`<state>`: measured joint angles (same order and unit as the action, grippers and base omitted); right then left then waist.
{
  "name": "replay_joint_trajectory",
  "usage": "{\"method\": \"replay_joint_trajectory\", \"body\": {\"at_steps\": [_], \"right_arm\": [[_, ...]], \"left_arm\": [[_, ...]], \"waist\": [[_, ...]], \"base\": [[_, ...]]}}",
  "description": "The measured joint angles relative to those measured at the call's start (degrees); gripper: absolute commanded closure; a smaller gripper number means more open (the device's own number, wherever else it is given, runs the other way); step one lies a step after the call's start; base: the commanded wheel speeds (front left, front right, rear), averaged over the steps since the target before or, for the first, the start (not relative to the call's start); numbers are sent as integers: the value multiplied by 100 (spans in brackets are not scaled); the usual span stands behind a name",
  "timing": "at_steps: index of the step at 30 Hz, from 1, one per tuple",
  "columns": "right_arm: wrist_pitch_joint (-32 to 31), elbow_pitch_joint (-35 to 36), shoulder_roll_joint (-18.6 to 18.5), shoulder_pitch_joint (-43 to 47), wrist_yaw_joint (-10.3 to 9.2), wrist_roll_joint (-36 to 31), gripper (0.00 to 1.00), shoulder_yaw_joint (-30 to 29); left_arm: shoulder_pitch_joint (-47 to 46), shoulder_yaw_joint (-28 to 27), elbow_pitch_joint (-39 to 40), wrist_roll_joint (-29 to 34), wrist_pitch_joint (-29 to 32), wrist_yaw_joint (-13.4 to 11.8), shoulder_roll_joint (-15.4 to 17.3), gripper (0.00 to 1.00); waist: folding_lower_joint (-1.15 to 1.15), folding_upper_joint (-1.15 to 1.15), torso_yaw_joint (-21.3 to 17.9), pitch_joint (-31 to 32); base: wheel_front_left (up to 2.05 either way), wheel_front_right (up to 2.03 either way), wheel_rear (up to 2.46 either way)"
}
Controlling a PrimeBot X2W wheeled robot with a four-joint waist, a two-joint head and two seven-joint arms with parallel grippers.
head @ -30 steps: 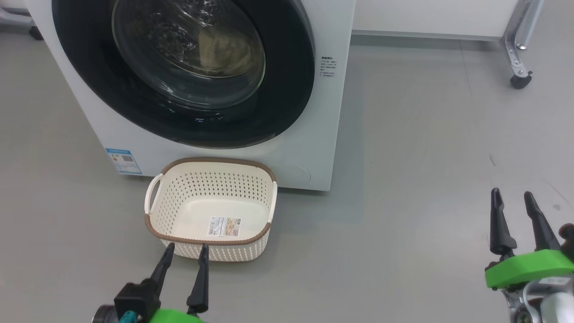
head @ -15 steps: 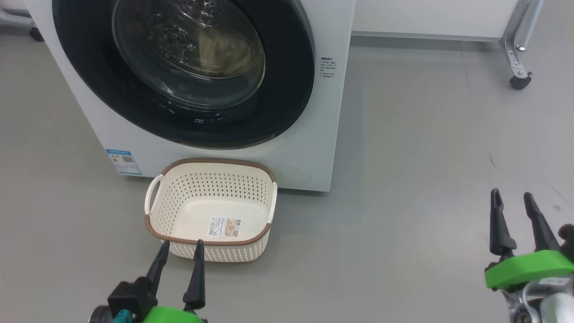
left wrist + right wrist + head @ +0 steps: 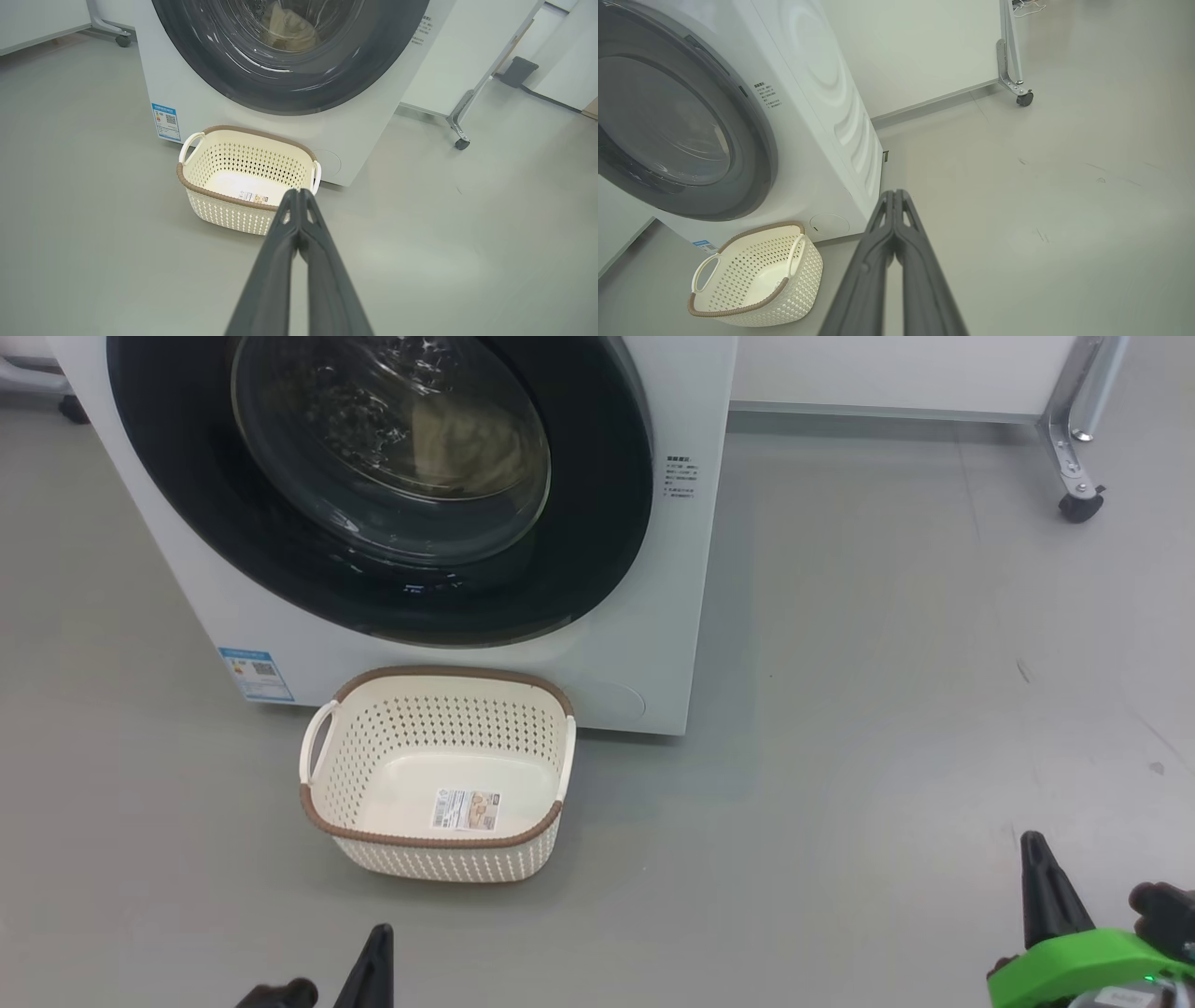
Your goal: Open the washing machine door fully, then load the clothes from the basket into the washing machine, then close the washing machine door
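The washing machine door, a large round one with a wide glossy black ring about a bulging clear glass bowl, lies flat against the front of the big white front-loading washing machine, and to my eye it is closed. Behind its glass, inside the washing machine, I can make out the clothes, a pale yellow bundle of soft fabric in the drum. The basket, small and rounded, of cream perforated plastic with a brown rim and white side handles, stands on the grey floor just in front of the washing machine, below the door and near the small blue label low on the machine's front; it holds nothing but the sticker on its base. My left claw is pinched together, finger against finger, with nothing between, and points towards the washing machine from well short of it. My right claw is likewise pressed closed and empty, off the washing machine's right front corner and apart from it. I judge the task all but finished: clothes in, basket bare, door to. All that can be left is to confirm that the door has latched, which the pictures cannot tell me.
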<state>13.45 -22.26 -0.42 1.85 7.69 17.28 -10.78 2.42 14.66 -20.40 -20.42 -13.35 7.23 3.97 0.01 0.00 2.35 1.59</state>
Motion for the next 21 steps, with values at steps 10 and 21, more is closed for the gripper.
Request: {"method": "replay_joint_trajectory", "body": {"at_steps": [10, 21], "right_arm": [[-164, 60, 0, 1, 0, 636, 100, 26], [-341, 105, 0, -7, 0, 1333, 100, 55]], "left_arm": [[-14, -129, 12, -643, 142, 0, 2, 100], [-71, -264, 33, -1338, 289, 0, 4, 100]], "waist": [[0, 0, -20, -15], [0, 0, -42, -32]], "base": [[0, 0, 0], [0, 0, 0]]}}
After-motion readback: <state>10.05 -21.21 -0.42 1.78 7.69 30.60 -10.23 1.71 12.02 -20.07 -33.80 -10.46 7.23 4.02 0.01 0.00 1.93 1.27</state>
